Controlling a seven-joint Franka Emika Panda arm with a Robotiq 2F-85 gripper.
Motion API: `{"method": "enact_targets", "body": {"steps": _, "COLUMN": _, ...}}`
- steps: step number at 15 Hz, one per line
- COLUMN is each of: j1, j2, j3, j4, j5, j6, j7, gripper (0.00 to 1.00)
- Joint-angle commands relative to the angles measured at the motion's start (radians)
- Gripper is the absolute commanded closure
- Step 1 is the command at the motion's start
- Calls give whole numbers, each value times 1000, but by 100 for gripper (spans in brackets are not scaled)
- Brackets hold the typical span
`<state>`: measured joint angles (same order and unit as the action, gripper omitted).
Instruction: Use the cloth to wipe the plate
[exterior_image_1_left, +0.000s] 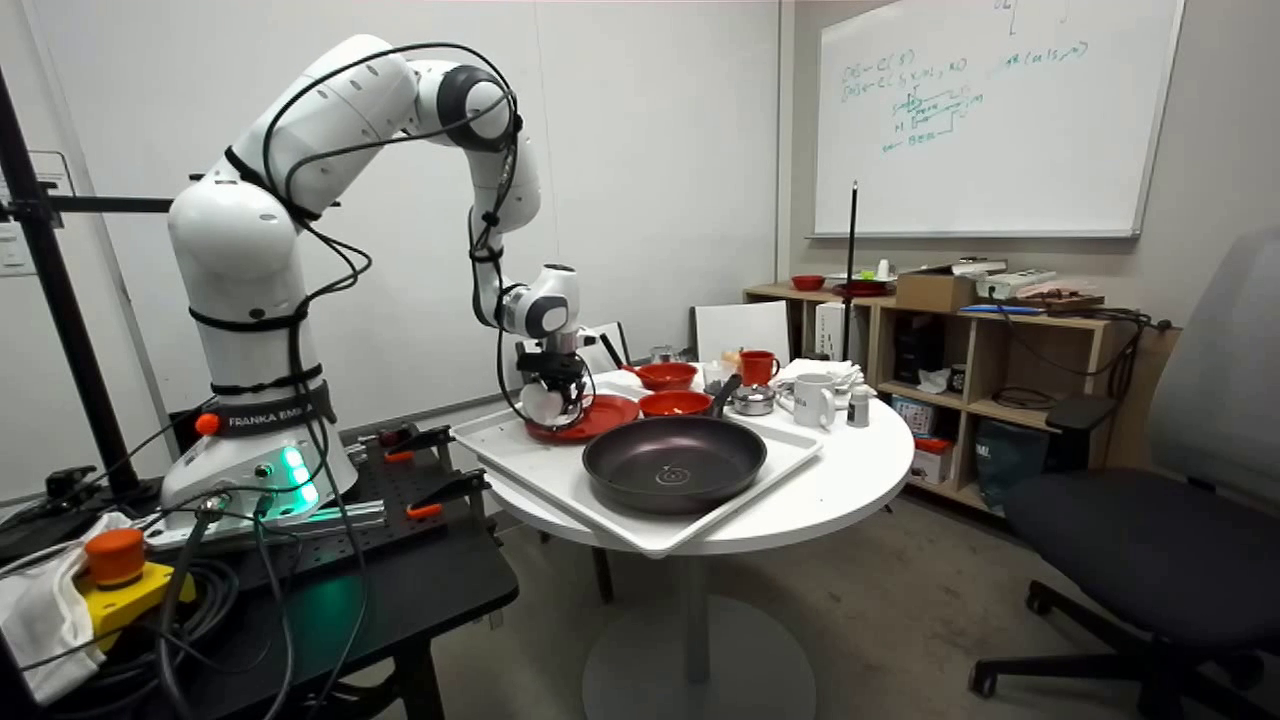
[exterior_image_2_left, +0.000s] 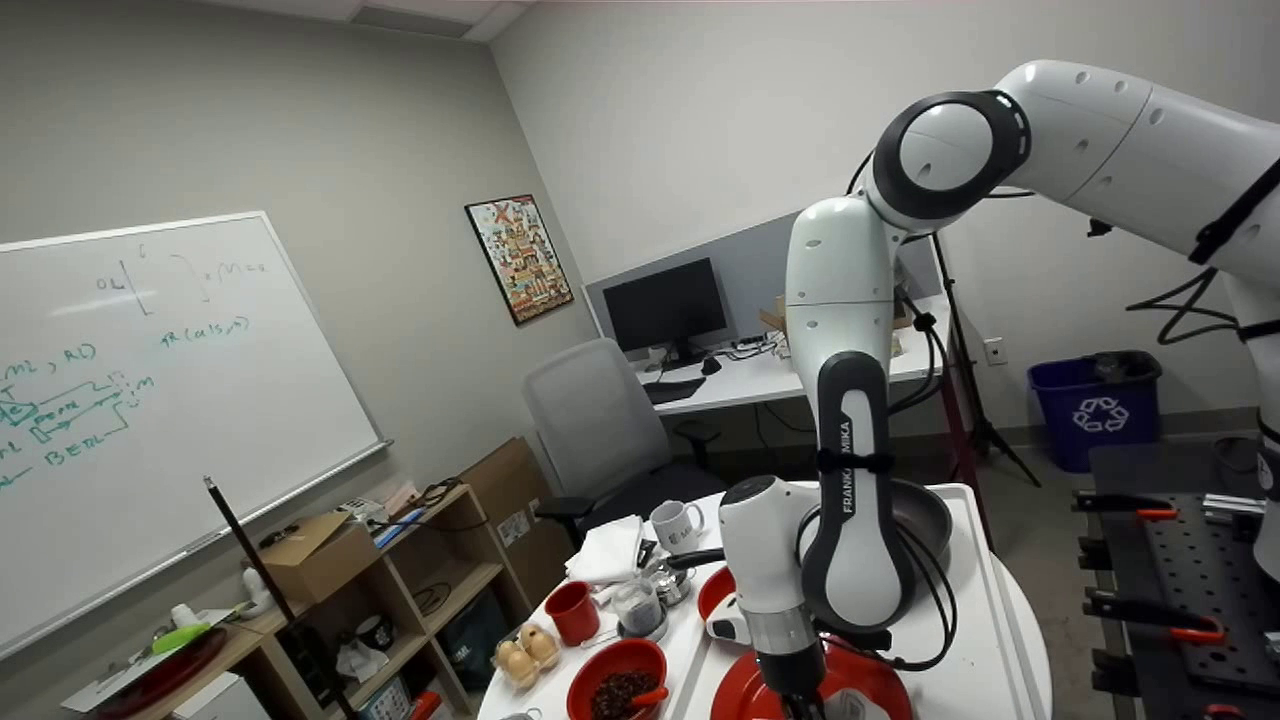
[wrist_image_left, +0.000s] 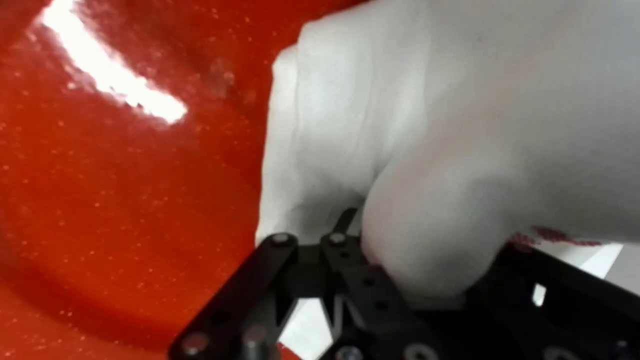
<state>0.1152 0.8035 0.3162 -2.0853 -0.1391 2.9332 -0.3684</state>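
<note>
My gripper presses a fold of white cloth between its jaws over the red plate, which lies directly below on a white tray, the cloth apparently touching it. Most of the cloth bunches to one side of the fingers, an uneven pinch by my reckoning; a hard drag could work the fold loose and leave bare tips scraping the plate. Too much push near the rim might tip the plate or send it skating across the tray. Pale flecks dot the plate; whether dirt or pattern, I cannot tell. In an exterior view, a cable loops low beside my wrist and could snag. Close by the plate on the tray sit a red bowl and a large black pan, its handle jutting beside the bowl, so a wide sweep that way risks a knock. Beyond the tray, on the round table, stand a red mug, a white mug, eggs and a second bowl of dark pieces with a red spoon, out of a short stroke's path
</note>
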Motion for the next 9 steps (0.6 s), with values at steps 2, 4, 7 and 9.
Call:
{"method": "enact_targets", "body": {"steps": 2, "j1": -1, "j2": 87, "j3": -2, "j4": 65, "j5": -63, "j6": 77, "j7": -35, "gripper": 89}}
{"method": "enact_targets", "body": {"steps": 4, "j1": -5, "j2": 100, "j3": 1, "j4": 78, "j5": -85, "j6": 100, "j7": -41, "gripper": 89}}
{"method": "enact_targets", "body": {"steps": 7, "j1": 1, "j2": 116, "j3": -6, "j4": 94, "j5": -116, "j6": 143, "j7": -44, "gripper": 89}}
{"method": "enact_targets", "body": {"steps": 9, "j1": 18, "j2": 111, "j3": -20, "j4": 90, "j5": -138, "j6": 182, "j7": -37, "gripper": 89}}
